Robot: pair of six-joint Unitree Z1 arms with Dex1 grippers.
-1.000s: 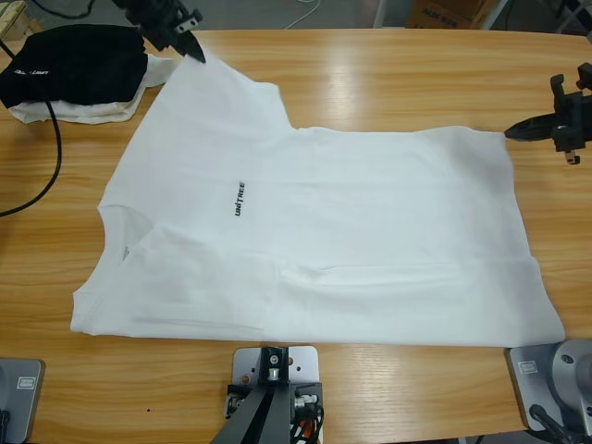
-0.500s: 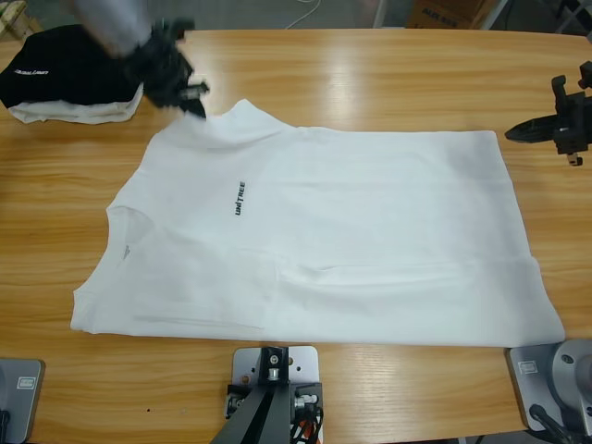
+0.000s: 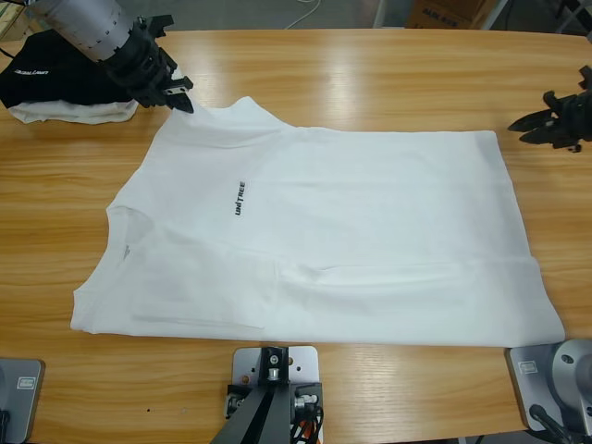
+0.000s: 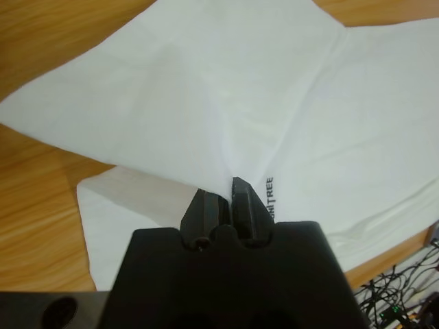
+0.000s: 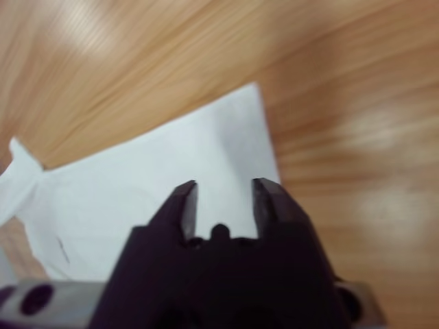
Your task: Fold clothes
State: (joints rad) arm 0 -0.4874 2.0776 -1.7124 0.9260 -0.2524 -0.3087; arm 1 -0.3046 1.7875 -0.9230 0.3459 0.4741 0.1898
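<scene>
Over at the far left corner we had the black garment (image 3: 65, 67) piled on a smaller white one (image 3: 79, 113). Right next to that, our left gripper (image 3: 178, 93) was clamped on the folded-in sleeve of the white T-shirt (image 3: 351, 240), which was spread flat across the middle of the wooden table (image 3: 370, 74), print facing up. Way off by the right edge, our right gripper (image 3: 541, 125) was hanging clear of the hem corner, jaws apart, holding nothing.
</scene>
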